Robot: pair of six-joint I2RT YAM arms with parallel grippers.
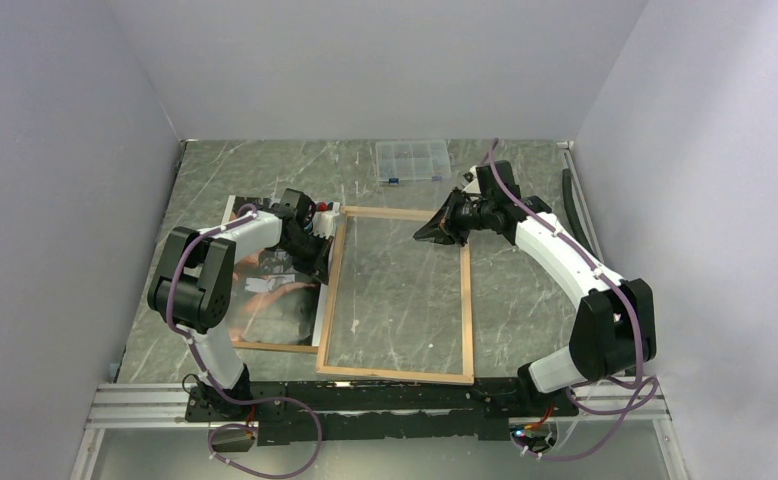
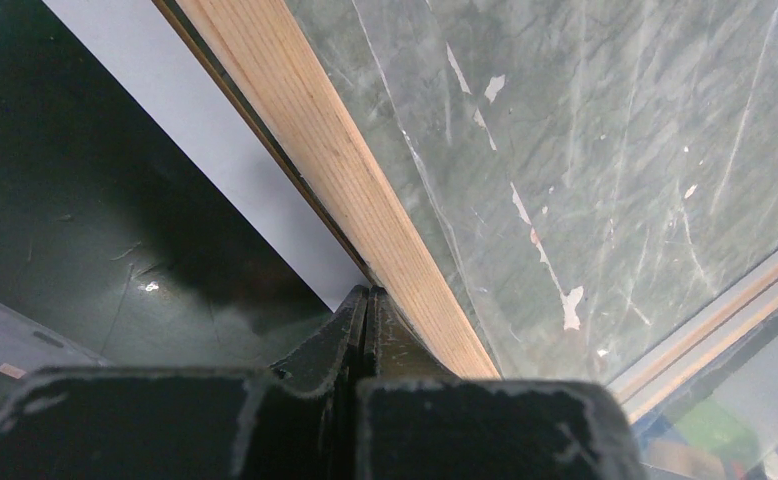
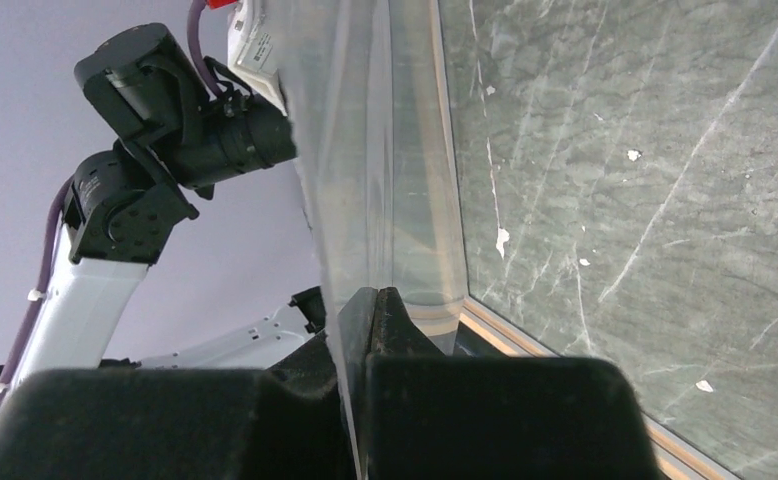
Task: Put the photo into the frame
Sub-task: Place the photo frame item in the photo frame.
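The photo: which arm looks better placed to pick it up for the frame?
Probably the left. The photo lies flat, right by the left gripper. The right gripper is across the frame, shut on the clear pane at the far right corner.

frame fills centre, bare table far-left

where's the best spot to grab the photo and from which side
Probably its near edge. The photo lies flat and face up, left of the frame. It is a thin sheet with nothing to wrap around, so only a rim can be pinched. The near edge shows uncovered, so come in low from the near side.
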